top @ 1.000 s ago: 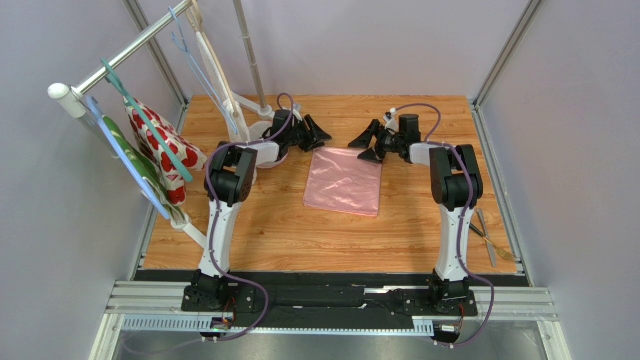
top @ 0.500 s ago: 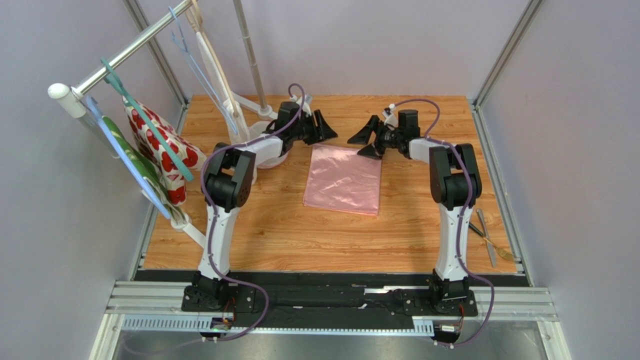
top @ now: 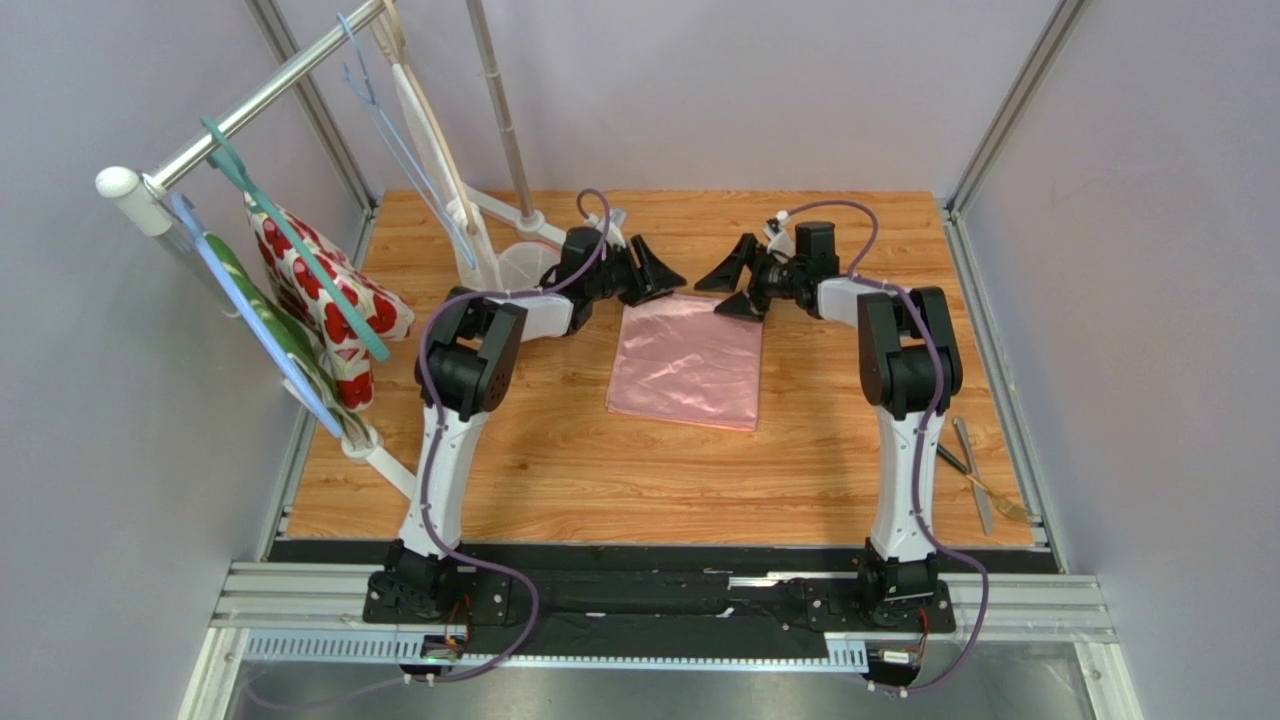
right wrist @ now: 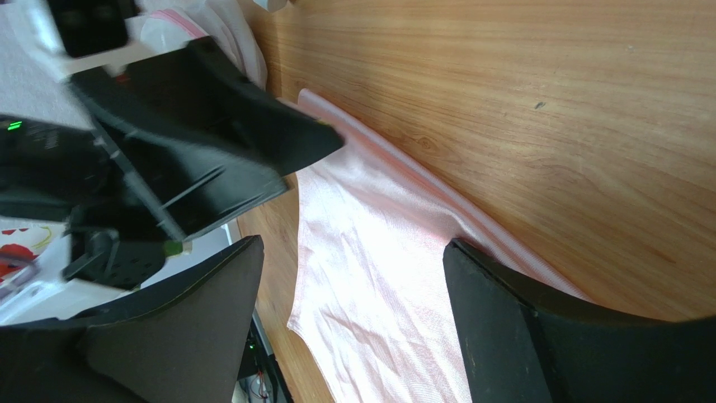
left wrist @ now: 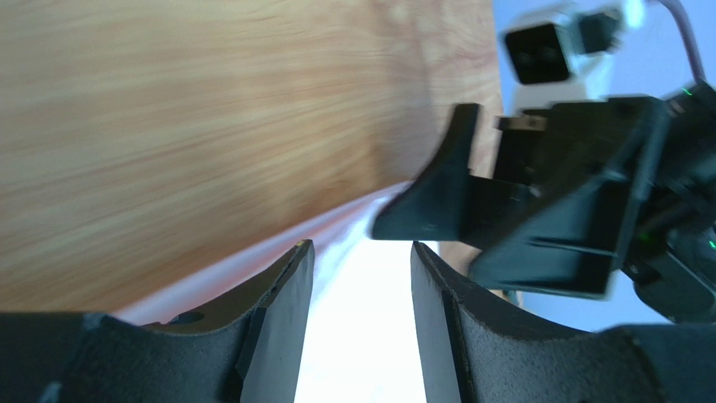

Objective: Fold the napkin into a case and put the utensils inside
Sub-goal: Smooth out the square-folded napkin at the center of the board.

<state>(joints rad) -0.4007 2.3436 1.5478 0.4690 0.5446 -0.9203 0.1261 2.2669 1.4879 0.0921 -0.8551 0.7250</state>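
Opening the folding step — poising the left gripper (top: 649, 272) and right gripper (top: 730, 284), jaws of both spread apart, at the top edge of the pink napkin (top: 691, 360) lying flat mid-frame, utensils (top: 977, 477) lying lower right — next probably needing a pinch on both top corners.

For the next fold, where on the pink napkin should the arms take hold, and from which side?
Probably the two far corners of the napkin, one each, coming down from the far edge. It lies flat on the table, so only an edge can be pinched, and the left gripper and right gripper are open beside those corners.
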